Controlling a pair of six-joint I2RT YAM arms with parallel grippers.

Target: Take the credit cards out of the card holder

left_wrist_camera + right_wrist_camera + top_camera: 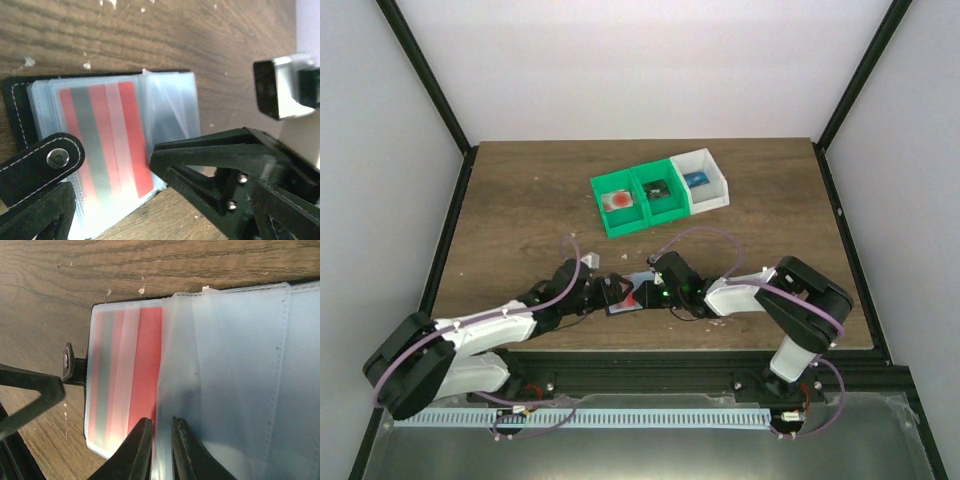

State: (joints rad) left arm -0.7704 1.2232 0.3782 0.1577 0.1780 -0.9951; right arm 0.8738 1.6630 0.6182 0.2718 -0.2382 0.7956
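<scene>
Right gripper (162, 445) nearly closed, pinching sleeve (225, 380) edge | left gripper (102, 180) spread wide astride holder (15, 100) | I'd grip the red card (150, 365) itself and slide it straight out.

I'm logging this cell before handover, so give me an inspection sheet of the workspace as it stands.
Surface: wooden table with white specks.
Job's things: card holder lying open, red card inside it.
Clutter: green bins and white bin at the far side, small items inside.
Tools: left tool open at the card holder; right tool shut on a clear sleeve.
Cables: purple cables loop along both arms.
Surroundings: white walls, black frame.
</scene>
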